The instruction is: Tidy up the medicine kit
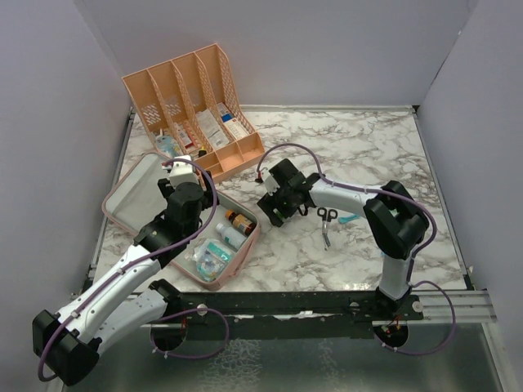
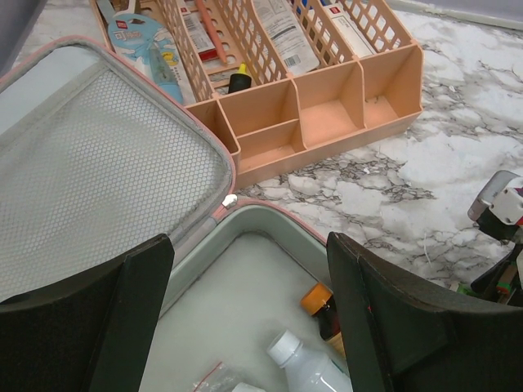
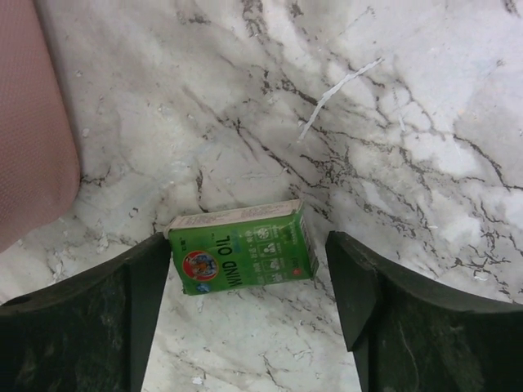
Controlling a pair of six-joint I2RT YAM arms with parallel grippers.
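Hovering over the green wind-oil box (image 3: 241, 260), the right claw (image 3: 245, 242) spreads wide to straddle it on the surface (image 3: 392, 122). The medicine kit (image 1: 129, 194) lies open at left, ready to receive; the left claw (image 2: 249, 245) hangs above it, apart, empty.

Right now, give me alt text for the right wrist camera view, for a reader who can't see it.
A small green box labelled Wind Oil lies flat on the marble table, framed between the dark fingers of the open right gripper. The pink edge of the medicine kit fills the upper left corner.
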